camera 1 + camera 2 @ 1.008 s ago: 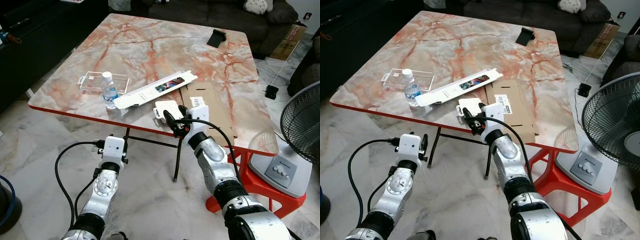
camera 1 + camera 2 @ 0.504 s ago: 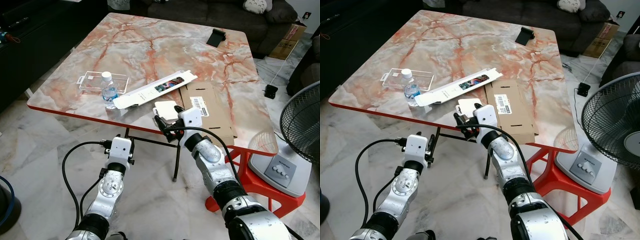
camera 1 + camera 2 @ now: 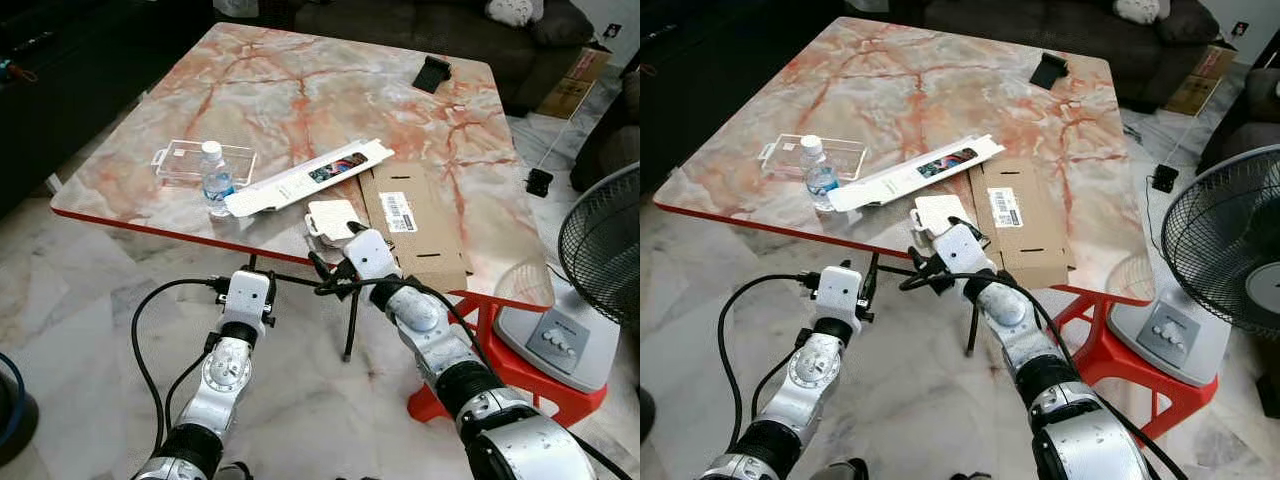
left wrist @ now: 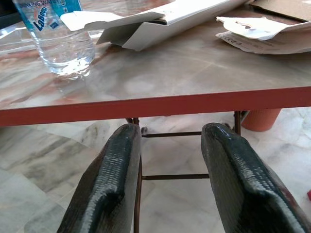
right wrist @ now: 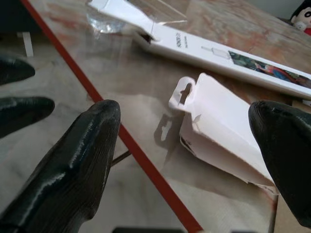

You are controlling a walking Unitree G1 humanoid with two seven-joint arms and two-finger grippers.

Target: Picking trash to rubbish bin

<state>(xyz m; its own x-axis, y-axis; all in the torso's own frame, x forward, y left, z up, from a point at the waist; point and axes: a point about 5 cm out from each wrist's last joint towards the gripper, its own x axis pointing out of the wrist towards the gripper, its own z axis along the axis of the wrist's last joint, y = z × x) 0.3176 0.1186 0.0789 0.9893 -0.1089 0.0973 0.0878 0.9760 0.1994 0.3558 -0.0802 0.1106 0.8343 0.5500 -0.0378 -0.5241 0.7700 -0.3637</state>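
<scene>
A small white package (image 3: 333, 217) lies at the near edge of the marble table (image 3: 300, 90). Behind it are a long white box (image 3: 308, 176), a water bottle (image 3: 216, 178) and a clear plastic tray (image 3: 190, 160). My right gripper (image 3: 320, 265) hangs at the red table edge just in front of the package, open wide; in the right wrist view the package (image 5: 223, 126) sits between its fingertips (image 5: 99, 121). My left gripper (image 4: 170, 141) is open, below the table edge, pointing toward the bottle (image 4: 60, 36).
A flattened cardboard box (image 3: 415, 225) lies right of the package. A black object (image 3: 433, 73) rests at the table's far side. A standing fan (image 3: 600, 240) and a red stool (image 3: 500, 345) are on the right. Marble floor lies below.
My right gripper has dropped from over the package to the table's edge and turned its fingers leftward. My left arm has shifted slightly to the right.
</scene>
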